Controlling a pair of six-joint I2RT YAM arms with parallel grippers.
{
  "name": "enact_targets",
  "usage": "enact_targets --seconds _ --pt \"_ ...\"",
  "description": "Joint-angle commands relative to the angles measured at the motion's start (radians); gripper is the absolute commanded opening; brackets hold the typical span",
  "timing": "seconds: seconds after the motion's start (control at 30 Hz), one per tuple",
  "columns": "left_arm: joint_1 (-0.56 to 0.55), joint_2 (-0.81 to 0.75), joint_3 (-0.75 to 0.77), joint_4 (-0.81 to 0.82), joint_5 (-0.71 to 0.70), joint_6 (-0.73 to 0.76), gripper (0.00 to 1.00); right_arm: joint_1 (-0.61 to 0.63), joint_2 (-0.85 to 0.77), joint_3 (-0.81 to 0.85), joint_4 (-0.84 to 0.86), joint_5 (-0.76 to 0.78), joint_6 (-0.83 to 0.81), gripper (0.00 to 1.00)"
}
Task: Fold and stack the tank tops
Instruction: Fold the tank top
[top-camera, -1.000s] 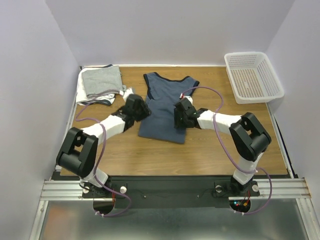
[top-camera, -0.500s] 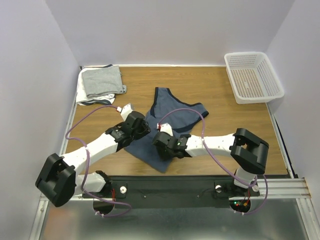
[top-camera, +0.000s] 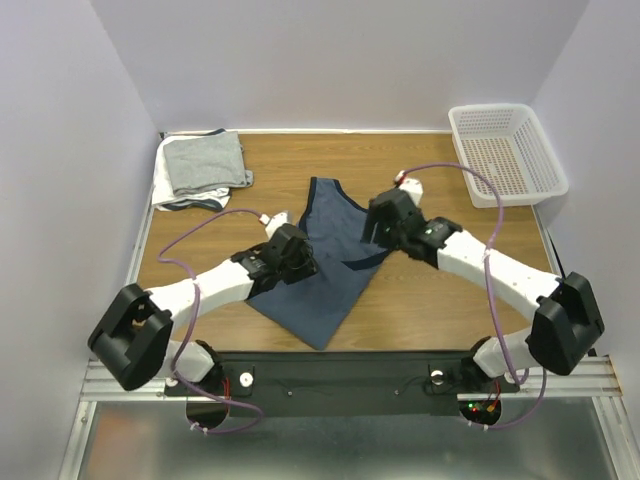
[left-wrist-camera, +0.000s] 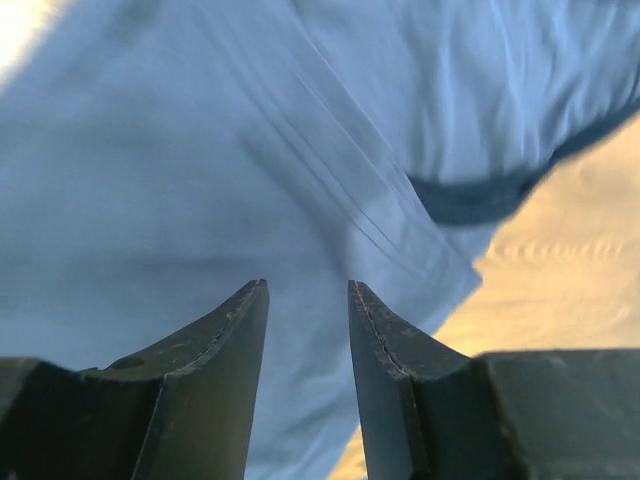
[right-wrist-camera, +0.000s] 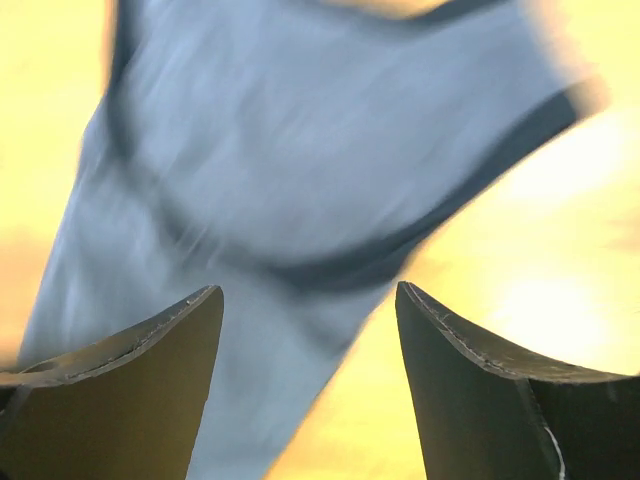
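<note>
The slate-blue tank top (top-camera: 325, 290) with navy trim lies spread out unfolded, slanting across the middle of the table. My left gripper (top-camera: 300, 262) hovers over its left edge, open and empty. In the left wrist view (left-wrist-camera: 305, 285) the blue cloth (left-wrist-camera: 250, 150) fills the frame beneath the parted fingers. My right gripper (top-camera: 383, 222) is over the top's right shoulder part, open wide and empty. The right wrist view (right-wrist-camera: 308, 290) is blurred and shows the cloth (right-wrist-camera: 300, 150) and bare wood below. Folded light grey and white tank tops (top-camera: 200, 165) are stacked at the back left.
A white perforated plastic basket (top-camera: 505, 150) stands at the back right corner. Purple-grey walls close in the table on three sides. Bare wood (top-camera: 450, 300) lies to the right of the blue top.
The blue top was pulled toward the front and turned at a slant. My right gripper has let go and swung back and right. My left gripper has shifted slightly right.
</note>
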Motion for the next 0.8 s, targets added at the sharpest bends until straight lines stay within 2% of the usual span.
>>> enact_targets --seconds 0.0,0.03,0.1,0.27,0.37,0.53,0.67,0.77 --pt "-0.059 0.073 0.079 0.049 0.033 0.049 0.49 -0.186 0.047 0.034 -0.018 0.054 -0.090 0.75" --pt "-0.065 0.117 0.105 0.048 0.024 0.063 0.49 -0.248 0.114 0.074 -0.012 0.027 -0.114 0.75" --pt "-0.077 0.158 0.133 0.028 0.005 0.069 0.47 -0.284 0.199 0.126 0.014 -0.001 -0.153 0.73" --pt "-0.079 0.192 0.131 -0.044 -0.044 0.032 0.44 -0.292 0.481 0.353 0.024 0.026 -0.223 0.68" --pt "-0.050 0.170 0.096 -0.051 -0.065 0.021 0.45 -0.293 0.540 0.396 0.022 0.039 -0.230 0.67" --pt "0.045 0.202 0.082 -0.011 -0.032 0.060 0.44 -0.293 0.535 0.326 0.019 0.065 -0.205 0.67" --pt "0.093 0.260 0.114 -0.005 -0.027 0.104 0.44 -0.293 0.463 0.189 0.019 0.068 -0.185 0.67" --pt "0.137 0.311 0.166 -0.006 -0.030 0.141 0.44 -0.293 0.385 0.070 0.021 0.011 -0.133 0.66"
